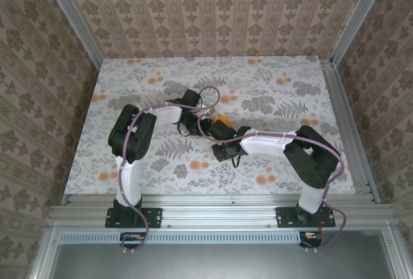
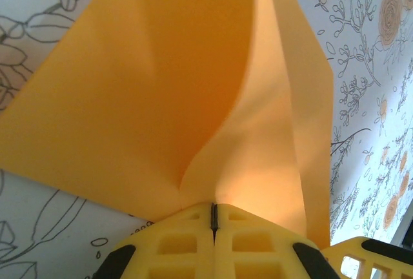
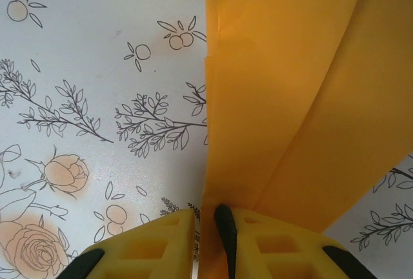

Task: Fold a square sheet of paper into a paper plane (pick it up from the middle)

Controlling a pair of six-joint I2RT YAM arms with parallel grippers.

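Left gripper [image 2: 213, 217] pinched tight on the orange sheet [image 2: 161, 98], right gripper [image 3: 208, 224] part open around its creased edge. Sheet sits mid-table over the floral tabletop [image 3: 97, 98], with both wrists crowding it.

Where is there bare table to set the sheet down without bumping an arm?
Free: the far strip of table under the back wall, and the near patch between the left arm and right arm. Crowded: the centre, where left tool and right tool are both at the orange sheet.
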